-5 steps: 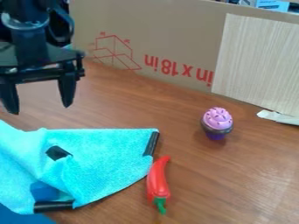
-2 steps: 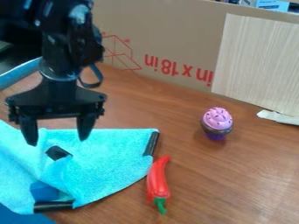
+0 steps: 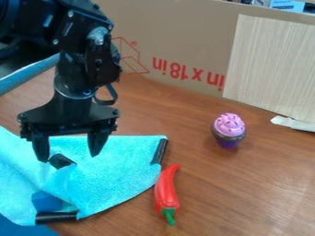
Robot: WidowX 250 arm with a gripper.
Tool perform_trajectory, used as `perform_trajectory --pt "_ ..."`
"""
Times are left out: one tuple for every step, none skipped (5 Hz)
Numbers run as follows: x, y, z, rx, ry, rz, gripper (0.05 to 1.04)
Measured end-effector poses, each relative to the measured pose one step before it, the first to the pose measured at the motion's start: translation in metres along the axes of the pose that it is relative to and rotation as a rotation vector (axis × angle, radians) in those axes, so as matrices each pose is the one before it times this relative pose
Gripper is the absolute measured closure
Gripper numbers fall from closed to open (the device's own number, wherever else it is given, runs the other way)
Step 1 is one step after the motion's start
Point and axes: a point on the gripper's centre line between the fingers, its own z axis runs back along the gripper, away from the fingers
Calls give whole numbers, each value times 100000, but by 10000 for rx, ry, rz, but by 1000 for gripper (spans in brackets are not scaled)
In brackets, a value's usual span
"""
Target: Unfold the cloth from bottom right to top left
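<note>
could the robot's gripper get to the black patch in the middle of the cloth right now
Probably yes: the gripper is open just above the patch, and nothing seems to lie over it.

Soft light lays a pale sheen on the table (image 3: 246, 189) and faint shadow by the cupcake (image 3: 228, 128)

- Red print (image 3: 188, 74) on the cardboard (image 3: 178, 27), upside down: "in x 18in", its first "in" beside the pale panel (image 3: 271, 64).
- Red line drawing (image 3: 131, 60) of a box shape on the same cardboard, with tiny marks too small to read.
- Blue-and-white label (image 3: 287, 5) at the top edge, its print too small to read.
</note>
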Motion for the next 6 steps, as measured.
perform_trajectory --pt "-215 141 -342 44 -57 -64 83" --pt "-172 196 -377 59 -87 -51 83" --pt "-229 244 -354 63 -42 -42 83" --pt "27 6 -304 25 -130 -1 83" --pt "-119 -397 -497 48 -79 -44 137" --pt "-243 239 -250 89 17 1 396"
